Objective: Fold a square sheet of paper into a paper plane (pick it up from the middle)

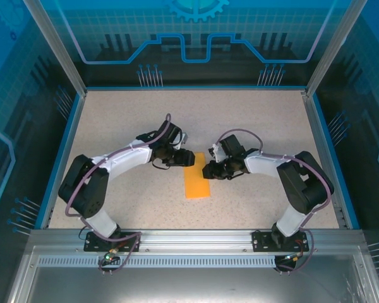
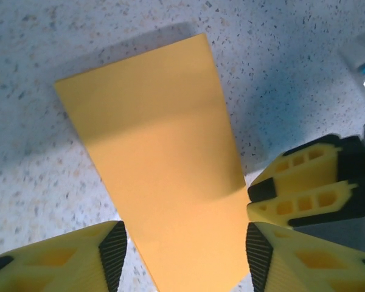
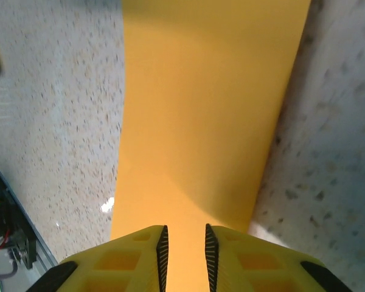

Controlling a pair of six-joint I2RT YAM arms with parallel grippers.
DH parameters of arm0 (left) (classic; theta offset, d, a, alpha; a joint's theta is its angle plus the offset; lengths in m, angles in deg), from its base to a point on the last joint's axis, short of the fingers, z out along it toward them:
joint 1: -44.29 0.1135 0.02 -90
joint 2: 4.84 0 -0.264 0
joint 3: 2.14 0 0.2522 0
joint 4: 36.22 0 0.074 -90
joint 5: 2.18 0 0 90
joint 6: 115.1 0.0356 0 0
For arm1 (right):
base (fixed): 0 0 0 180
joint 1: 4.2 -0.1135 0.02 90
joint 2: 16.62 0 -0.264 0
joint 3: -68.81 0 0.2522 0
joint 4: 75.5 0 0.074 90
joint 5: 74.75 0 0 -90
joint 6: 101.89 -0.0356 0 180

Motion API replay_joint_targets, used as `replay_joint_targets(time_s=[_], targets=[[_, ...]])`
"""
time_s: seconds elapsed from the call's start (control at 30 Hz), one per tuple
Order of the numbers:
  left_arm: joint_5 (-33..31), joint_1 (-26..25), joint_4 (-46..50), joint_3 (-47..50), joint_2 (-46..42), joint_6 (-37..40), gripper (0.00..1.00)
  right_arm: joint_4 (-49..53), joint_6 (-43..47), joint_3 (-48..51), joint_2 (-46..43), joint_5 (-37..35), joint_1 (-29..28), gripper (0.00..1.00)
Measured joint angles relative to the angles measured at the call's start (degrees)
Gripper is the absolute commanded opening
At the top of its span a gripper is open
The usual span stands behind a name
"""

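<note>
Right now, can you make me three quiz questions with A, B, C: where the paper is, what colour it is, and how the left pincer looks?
1. Where does the paper lie?
A) on the table, between the left pincer and the right pincer
B) against the back wall
C) on the metal rail in front

2. What colour is the paper?
A) blue
B) orange-yellow
C) green

3. How do the left pincer's fingers stand?
A) pressed together
B) spread apart
C) wrapped in tape

Answers:
1 A, the top view shows it flat between both pincers.
2 B, all three views show orange-yellow.
3 B, the left wrist view shows a wide gap with paper in it.
</note>
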Motion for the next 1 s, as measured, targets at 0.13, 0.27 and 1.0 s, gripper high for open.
replay_joint_targets(time_s=[0.13,0.27,1.0], targets=[[-0.2,-0.5,0.4,3.5,-4.7,-6.7,0.64,-0.1,-0.1,1.1,-0.5,0.1,-0.3,0.26],[-0.3,-3.1,-2.0,11.2,-10.4,-15.5,0.66,-0.2,-0.3,3.3,-1.5,0.3,-0.3,0.26],[-1.8,-10.3,-18.8,25.3,-14.4,-34.0,0.67,1.0,0.0,6.4,-3.2,-4.0,-4.1,0.2]])
